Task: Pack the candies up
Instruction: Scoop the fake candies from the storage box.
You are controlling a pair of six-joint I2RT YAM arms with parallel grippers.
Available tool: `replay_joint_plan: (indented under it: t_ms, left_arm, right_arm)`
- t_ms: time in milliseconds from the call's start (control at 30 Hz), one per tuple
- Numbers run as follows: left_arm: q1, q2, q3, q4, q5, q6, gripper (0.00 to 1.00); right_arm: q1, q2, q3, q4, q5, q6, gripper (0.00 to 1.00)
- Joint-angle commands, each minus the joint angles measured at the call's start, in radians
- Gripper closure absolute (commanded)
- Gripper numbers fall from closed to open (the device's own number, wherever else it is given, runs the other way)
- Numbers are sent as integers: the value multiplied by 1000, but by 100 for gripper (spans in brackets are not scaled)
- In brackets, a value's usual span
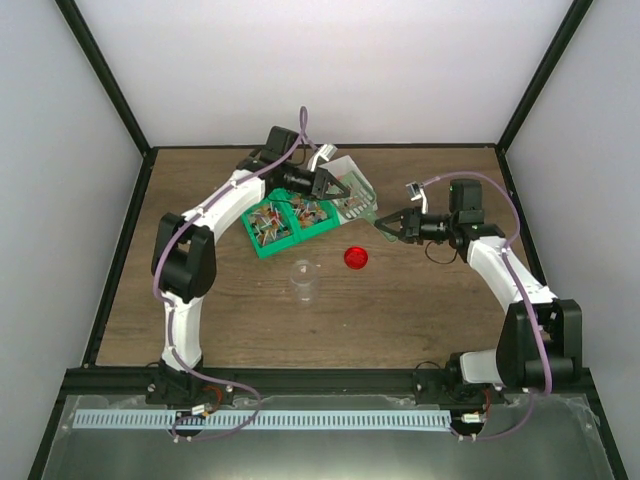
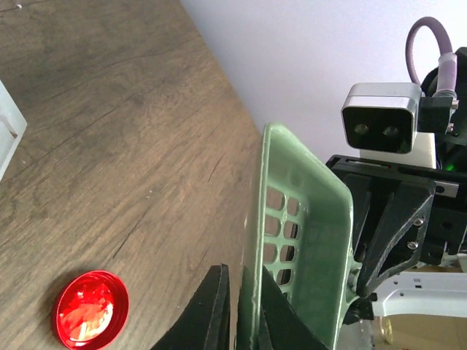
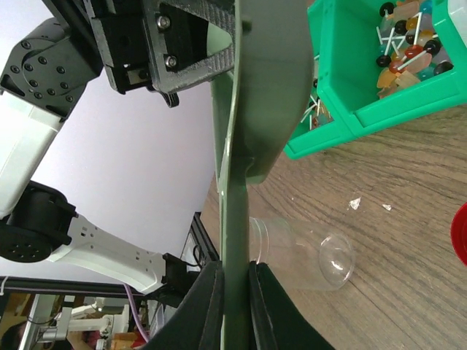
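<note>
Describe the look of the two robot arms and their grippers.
The left arm and right arm have white link shells with black joint housings. A lilac cable loops along each. The left gripper and right gripper are black, with tapered fingers. A silver-faced camera sits on the right wrist.

We find no text, label, brand, number or sign that can be read in any of the three views. The green scoop [image 2: 306, 219], the red lid [image 2: 91, 310], the green tray [image 3: 379, 102], the clear jar [image 3: 306, 255] and the grey camera housing [image 2: 381, 120] on the wrist opposite all show plain surfaces. The candies [image 3: 408, 44] are too small for us to tell whether their wrappers carry any print.
</note>
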Motion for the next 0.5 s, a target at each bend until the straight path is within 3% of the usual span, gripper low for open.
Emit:
replay_joint_plan:
  t_ms: [0,167,467]
  left_arm:
    - [-2,14,14,24,14,-17,96]
    - [-4,-23,-67,176,20,-129,96]
    - [-5,-33,-134,260,47,-199,96]
  right_arm:
    - [9,-23,-1,20,-11,5,88]
    - [9,-35,-6,40,11,30,76]
    - [9,-58,-48,192,12,151,74]
